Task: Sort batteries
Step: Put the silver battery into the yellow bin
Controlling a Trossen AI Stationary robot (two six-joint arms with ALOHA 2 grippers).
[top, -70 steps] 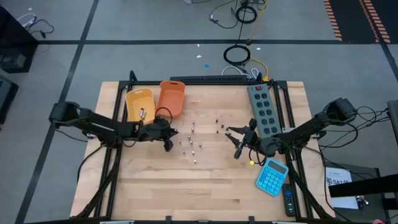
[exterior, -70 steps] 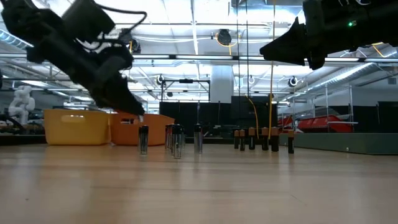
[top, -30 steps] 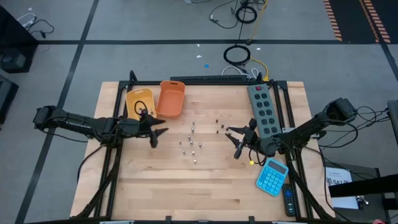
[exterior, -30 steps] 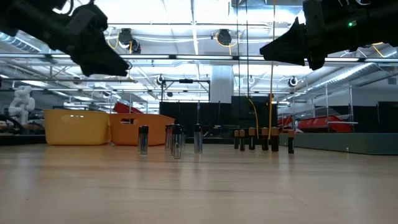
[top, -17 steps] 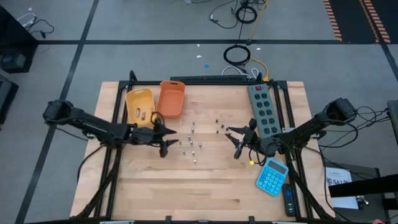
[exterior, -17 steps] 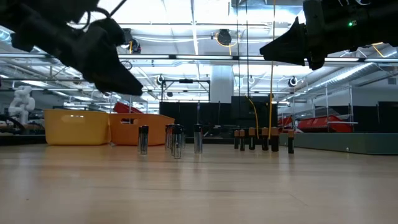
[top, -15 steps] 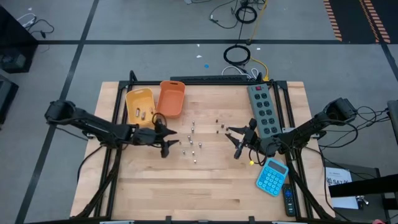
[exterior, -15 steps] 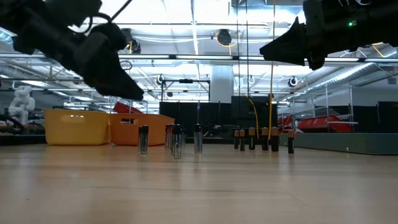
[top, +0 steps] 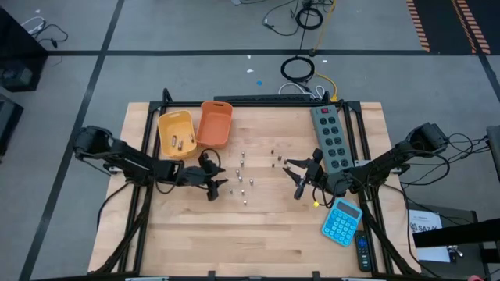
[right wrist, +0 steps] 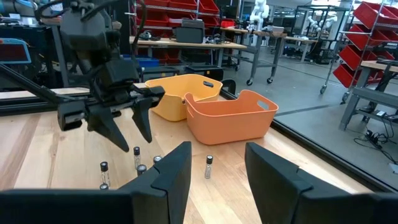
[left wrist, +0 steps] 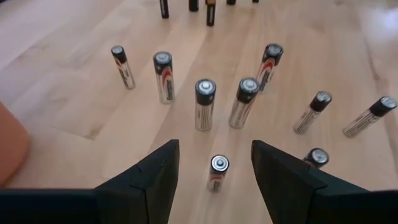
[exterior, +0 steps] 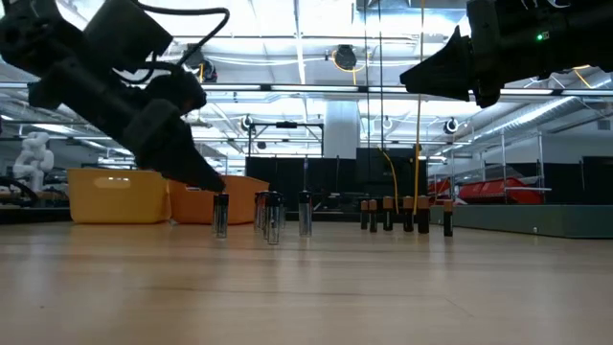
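A grey floor (top: 156, 31) crossed by dark lines surrounds the wooden table (top: 258, 234), with cables (top: 301, 69) coiled on it, while beyond stand red bin racks (right wrist: 376, 31), metal workbenches (right wrist: 186, 46) and bright ceiling lights (exterior: 287, 19)

The batteries (top: 241, 179) stand close together in the middle of the worktop (top: 258, 234), with small gaps between them. One battery (left wrist: 217, 172) stands right between the open left pincer (top: 212, 183) fingers. The front of the worktop is bare wood.
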